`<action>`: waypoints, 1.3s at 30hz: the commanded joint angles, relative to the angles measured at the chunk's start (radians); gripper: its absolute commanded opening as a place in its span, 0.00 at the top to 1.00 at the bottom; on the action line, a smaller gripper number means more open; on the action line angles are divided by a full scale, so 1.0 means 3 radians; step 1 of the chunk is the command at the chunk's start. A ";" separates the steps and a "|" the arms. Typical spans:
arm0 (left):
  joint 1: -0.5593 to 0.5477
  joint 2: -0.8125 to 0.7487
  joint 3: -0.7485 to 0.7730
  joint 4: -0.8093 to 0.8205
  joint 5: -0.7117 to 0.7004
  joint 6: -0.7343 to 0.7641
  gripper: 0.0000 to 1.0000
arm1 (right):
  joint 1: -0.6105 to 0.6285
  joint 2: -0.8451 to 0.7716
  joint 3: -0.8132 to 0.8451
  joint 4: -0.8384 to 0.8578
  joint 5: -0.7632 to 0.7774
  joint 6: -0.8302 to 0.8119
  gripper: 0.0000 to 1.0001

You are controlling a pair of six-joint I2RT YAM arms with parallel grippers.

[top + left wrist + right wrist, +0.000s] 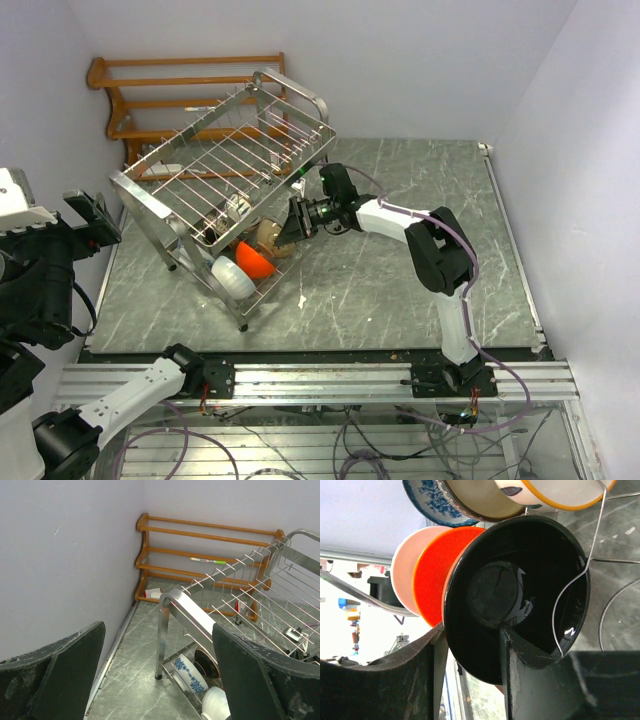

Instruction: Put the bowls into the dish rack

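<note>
While in rack (215,170), bowl (530,580) let go (471,636)

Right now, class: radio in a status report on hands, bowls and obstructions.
Left hand open, empty. Right hand opening at rim of dark bowl, in lower tier of dish rack. Rack wire crosses bowl face.

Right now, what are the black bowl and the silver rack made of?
The black bowl is probably glazed ceramic: it is glossy, with sharp bright reflections. The silver rack looks like polished metal, thin wires on flat bars with a mirror-like shine.
</note>
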 commanded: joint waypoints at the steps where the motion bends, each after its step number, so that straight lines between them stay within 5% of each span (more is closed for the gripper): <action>1: -0.0015 -0.0012 0.0006 0.0074 -0.0037 -0.0014 0.01 | -0.0086 0.0094 0.0131 -0.0605 0.0515 -0.0126 0.55; 7: -0.0016 -0.0022 0.0001 0.0087 -0.0043 -0.0014 0.01 | -0.0087 -0.0048 0.0283 -0.0856 0.0744 -0.0243 0.41; 8: -0.0015 -0.0025 0.0001 0.0092 -0.0044 -0.0015 0.01 | -0.0087 -0.0072 0.0297 -0.0886 0.0792 -0.0256 0.35; 10: -0.0013 -0.0033 -0.0002 0.0092 -0.0044 -0.0025 0.01 | -0.0087 -0.0150 0.0314 -0.0955 0.0877 -0.0287 0.02; 11: -0.0014 -0.0037 -0.0001 0.0093 -0.0043 -0.0029 0.01 | -0.0088 -0.0179 0.0325 -0.0985 0.0911 -0.0302 0.01; 30: -0.0016 -0.0045 0.0071 0.0035 0.0029 -0.0102 0.01 | -0.0056 -0.0626 0.0226 -0.0893 0.1212 -0.0207 0.00; 39: -0.0016 -0.0041 0.0099 0.0005 0.0040 -0.0097 0.01 | -0.0034 -0.0639 0.0428 -0.1693 0.1391 -0.0638 0.01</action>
